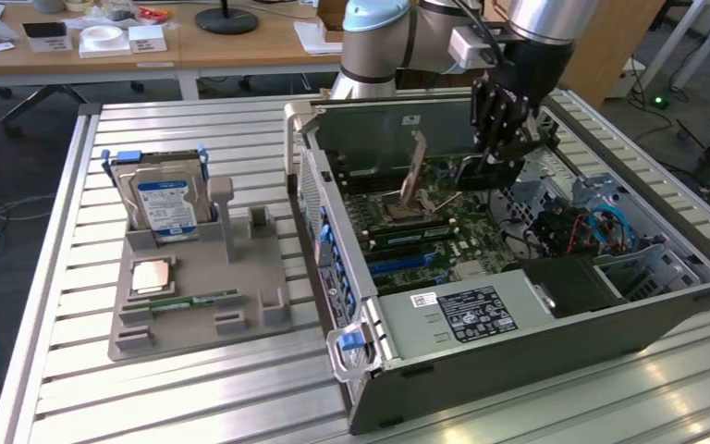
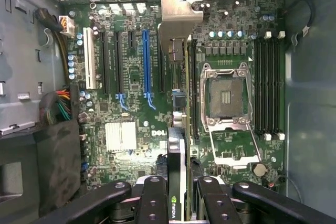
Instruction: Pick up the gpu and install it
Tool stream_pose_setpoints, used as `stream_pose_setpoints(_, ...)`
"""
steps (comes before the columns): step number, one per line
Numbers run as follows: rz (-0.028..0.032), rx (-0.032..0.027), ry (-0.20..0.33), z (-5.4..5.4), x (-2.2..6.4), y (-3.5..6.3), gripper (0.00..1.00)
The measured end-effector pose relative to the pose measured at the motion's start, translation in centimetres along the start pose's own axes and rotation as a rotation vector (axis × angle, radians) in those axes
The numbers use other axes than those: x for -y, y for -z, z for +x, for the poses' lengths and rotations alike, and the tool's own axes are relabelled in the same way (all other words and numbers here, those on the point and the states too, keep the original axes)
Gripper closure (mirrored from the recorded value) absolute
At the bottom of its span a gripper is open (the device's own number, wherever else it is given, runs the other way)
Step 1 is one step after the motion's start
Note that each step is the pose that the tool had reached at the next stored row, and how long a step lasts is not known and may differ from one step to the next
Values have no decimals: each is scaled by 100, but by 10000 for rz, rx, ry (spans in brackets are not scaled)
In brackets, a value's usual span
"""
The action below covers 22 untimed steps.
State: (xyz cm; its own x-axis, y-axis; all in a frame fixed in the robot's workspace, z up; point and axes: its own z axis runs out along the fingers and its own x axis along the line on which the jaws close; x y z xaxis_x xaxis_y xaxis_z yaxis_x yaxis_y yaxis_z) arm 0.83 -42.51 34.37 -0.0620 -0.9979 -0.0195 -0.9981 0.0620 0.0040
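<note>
Gpu (image 2: 181,114) clenched edge-on in gripper (image 2: 179,187), hanging over motherboard (image 2: 131,103) between blue slot (image 2: 146,66) and processor socket (image 2: 226,95) inside open case (image 2: 31,51), bracket (image 2: 181,17) toward vented edge; "NVIDIA" readable on card, "DELL" on board.

The slatted table (image 1: 207,398) bears an open computer case (image 1: 516,342) beneath the gripper (image 1: 501,171). A grey tray (image 1: 189,324) lies right beside the case.
</note>
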Motion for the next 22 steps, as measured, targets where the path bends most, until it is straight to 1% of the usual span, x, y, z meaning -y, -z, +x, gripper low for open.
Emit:
stream_pose_setpoints(3,-1,0,-1,38,-20,-6,73)
stream_pose_setpoints(5,0,1,-1,42,-33,-30,73)
stream_pose_setpoints(7,-1,0,-1,45,-45,-66,73)
stream_pose_setpoints(9,0,0,-2,54,-71,-144,73)
stream_pose_setpoints(15,0,2,-3,114,-82,-157,73)
stream_pose_setpoints(22,0,1,-1,123,-117,-270,73)
